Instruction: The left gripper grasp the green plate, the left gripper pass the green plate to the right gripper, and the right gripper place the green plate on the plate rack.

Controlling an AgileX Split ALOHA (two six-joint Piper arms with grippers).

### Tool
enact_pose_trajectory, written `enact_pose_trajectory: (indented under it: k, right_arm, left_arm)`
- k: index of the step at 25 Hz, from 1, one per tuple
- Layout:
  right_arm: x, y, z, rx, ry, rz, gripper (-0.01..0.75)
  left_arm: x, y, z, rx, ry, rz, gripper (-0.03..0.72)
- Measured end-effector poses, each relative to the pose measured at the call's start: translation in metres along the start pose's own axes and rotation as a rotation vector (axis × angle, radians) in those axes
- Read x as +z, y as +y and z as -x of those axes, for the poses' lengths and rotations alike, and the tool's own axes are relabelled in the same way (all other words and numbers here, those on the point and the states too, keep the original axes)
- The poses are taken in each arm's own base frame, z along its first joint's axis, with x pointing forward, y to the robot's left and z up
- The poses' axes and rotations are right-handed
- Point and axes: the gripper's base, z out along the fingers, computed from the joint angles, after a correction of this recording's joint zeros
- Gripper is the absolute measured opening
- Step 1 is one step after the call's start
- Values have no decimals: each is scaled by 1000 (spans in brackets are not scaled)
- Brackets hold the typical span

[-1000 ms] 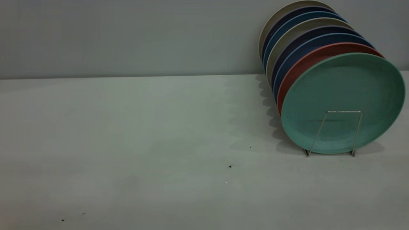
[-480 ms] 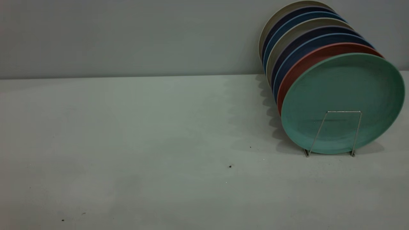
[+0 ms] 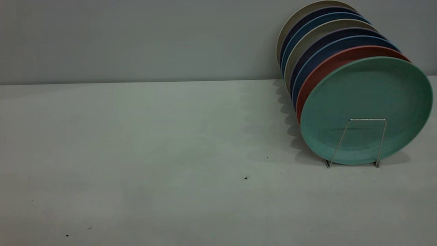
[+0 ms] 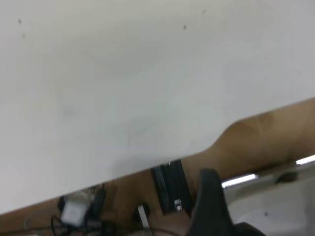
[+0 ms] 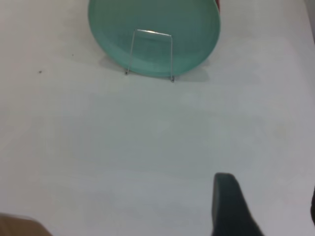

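The green plate [image 3: 367,109] stands upright at the front of the plate rack [image 3: 368,119], behind its front wire loop, at the right of the table. No gripper shows in the exterior view. In the right wrist view the green plate [image 5: 153,29] and the rack's loop [image 5: 152,32] lie far ahead of my right gripper [image 5: 269,199], which is open and empty over bare table. My left gripper [image 4: 261,196] hangs over the table's front edge with one finger [image 4: 209,201] in view and nothing between its jaws.
Behind the green plate a salmon plate [image 3: 327,65], dark blue plates [image 3: 321,51] and beige plates [image 3: 300,17] fill the rack. The white table [image 3: 153,153] spreads to the left. Past its edge [image 4: 216,140], cables and a black device [image 4: 171,189] lie below.
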Motion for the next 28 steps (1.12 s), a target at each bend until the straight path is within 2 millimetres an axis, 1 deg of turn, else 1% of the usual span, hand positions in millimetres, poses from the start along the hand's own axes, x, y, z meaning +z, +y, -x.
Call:
enact_pose_trajectory:
  k: [5,10,13,28]
  right_arm:
    - [0,0,0,0,0,0,406]
    - [0,0,0,0,0,0,406]
    - [0,0,0,0,0,0,406]
    - [0,0,0,0,0,0,406]
  left_arm:
    - [-12,-3,-14,10,-127,21,563]
    - [-26,-8,-35,12,-300,58,563]
    - [-30,-10,-46,0,-369,85,563]
    - [-31,-11,-48,-2,-376,89,563]
